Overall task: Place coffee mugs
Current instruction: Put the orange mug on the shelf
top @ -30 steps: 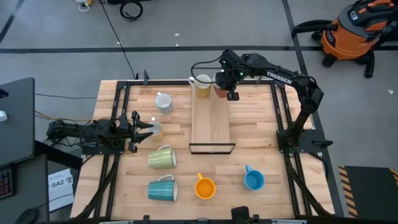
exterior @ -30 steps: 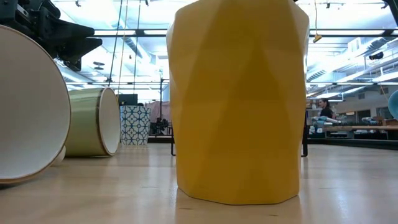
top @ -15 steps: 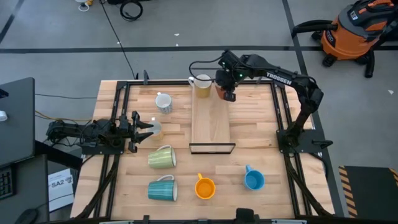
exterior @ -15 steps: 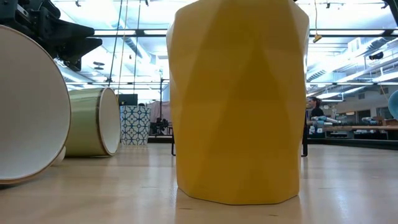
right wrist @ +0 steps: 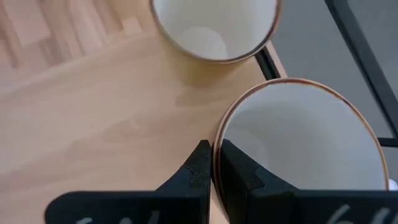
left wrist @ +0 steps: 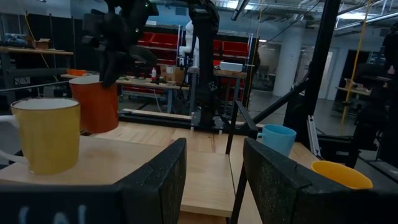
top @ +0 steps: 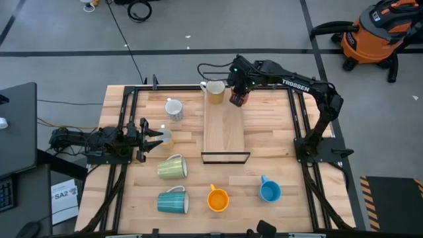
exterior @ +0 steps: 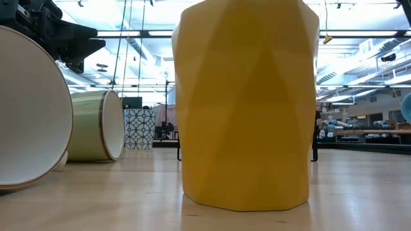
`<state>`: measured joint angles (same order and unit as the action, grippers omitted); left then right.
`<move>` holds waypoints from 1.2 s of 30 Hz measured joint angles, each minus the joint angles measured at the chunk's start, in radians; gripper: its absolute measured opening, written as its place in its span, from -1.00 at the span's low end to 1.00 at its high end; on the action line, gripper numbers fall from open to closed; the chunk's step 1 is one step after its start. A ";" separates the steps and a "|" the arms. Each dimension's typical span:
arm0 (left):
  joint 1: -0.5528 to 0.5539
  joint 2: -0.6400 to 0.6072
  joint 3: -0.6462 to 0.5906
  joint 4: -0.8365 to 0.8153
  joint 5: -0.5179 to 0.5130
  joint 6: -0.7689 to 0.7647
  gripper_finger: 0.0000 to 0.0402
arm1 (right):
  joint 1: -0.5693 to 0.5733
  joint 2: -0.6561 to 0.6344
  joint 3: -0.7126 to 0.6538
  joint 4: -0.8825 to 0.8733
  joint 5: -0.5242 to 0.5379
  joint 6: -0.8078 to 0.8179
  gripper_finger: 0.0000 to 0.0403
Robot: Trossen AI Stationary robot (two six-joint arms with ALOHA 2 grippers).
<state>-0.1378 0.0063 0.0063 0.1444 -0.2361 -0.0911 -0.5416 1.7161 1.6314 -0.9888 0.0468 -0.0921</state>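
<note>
The right gripper (top: 239, 98) is over the far end of the wooden board (top: 225, 129), its fingers (right wrist: 200, 163) pinched tight on the rim of the red-orange mug (top: 236, 99). From above, the arm covers most of that mug, so I cannot tell whether its base touches the board or hangs just off it. In the right wrist view its white inside fills the corner and its outer wall is cut off. Just beside it on the board stands the tan-yellow mug (top: 215, 91), upright, with a white handle.

The left gripper (top: 151, 137) waits near the desk's left edge, fingers apart and holding nothing; something pale lies right by its tips, too hidden to name.

The rest of the mugs sit on the bare desk (top: 277, 152). A white mug (top: 174, 109) stands toward the far left corner. A pale green mug (top: 172, 166) and a teal mug (top: 172, 201) lie on their sides toward the near left corner. An orange mug (top: 217, 199) and a blue mug (top: 269, 190) stand upright along the near edge.

From table height the orange mug's faceted wall blocks nearly the whole middle of the scene.
</note>
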 joint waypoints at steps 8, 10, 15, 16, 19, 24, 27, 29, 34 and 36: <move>0.000 0.000 0.000 0.000 0.000 0.000 -0.17 | 0.000 0.000 0.000 0.041 0.051 0.153 -0.88; 0.000 0.000 0.000 0.000 0.000 0.000 -0.17 | 0.000 0.000 0.000 0.052 0.057 0.153 -0.88; 0.000 0.000 0.000 0.000 0.000 0.000 -0.17 | 0.014 -0.003 -0.026 0.121 0.084 0.154 -0.88; 0.000 0.000 0.000 0.000 0.000 0.000 -0.17 | 0.017 -0.003 -0.038 0.143 0.087 0.154 -0.88; 0.000 0.000 0.000 0.000 0.000 0.000 -0.17 | 0.024 -0.003 -0.087 0.202 0.089 0.156 -0.88; 0.000 0.000 0.000 0.000 0.000 0.000 -0.17 | 0.026 -0.002 -0.142 0.299 0.093 0.162 -0.88; 0.000 0.000 0.000 0.000 0.000 0.000 -0.17 | 0.026 -0.002 -0.170 0.312 0.093 0.163 -0.88; 0.000 0.000 0.000 0.000 0.000 0.000 -0.17 | 0.026 -0.002 -0.180 0.340 0.092 0.163 -0.88; 0.000 0.000 0.000 0.000 0.000 -0.001 -0.17 | 0.026 -0.002 -0.218 0.394 0.094 0.159 -0.85; 0.000 0.000 0.000 0.000 0.000 -0.001 -0.17 | 0.026 -0.002 -0.221 0.407 0.094 0.160 -0.83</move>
<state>-0.1375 0.0063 0.0063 0.1448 -0.2359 -0.0917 -0.5152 1.7145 1.4105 -0.5819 0.1411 0.0681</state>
